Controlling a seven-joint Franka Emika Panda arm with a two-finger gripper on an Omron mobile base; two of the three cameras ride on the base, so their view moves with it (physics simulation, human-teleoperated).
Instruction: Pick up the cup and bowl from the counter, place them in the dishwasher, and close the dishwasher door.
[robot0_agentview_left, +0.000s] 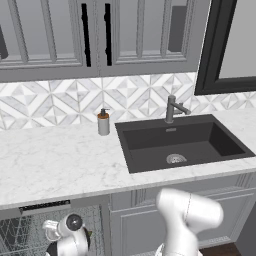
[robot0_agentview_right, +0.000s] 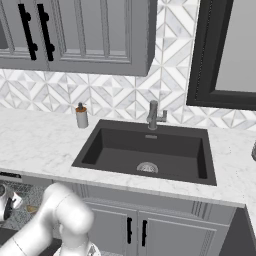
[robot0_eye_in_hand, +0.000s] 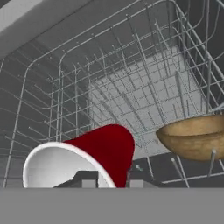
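Cup lies on its side in the dishwasher rack, white mouth turned toward the hand camera, red base pointing deeper in. Its rim sits right at the finger tips, one dark tip in front of the mouth, the other at the red wall; whether the jaws are clamped on that rim or just parted off it I cannot tell, the grey tips being mostly cut off at the frame bottom

Bowl just beside the cup in the same rack, tilted, resting among the wire tines (likely leaning on them, which would explain the tilt). Both task items are thus off the surface and inside the machine

Judgement: placement step looks about done; door closing is left. The tipped cup is probably stable enough between the wires

Base views: the arm reaches low at the open rack under the surface; soap dispenser stands beside the sink
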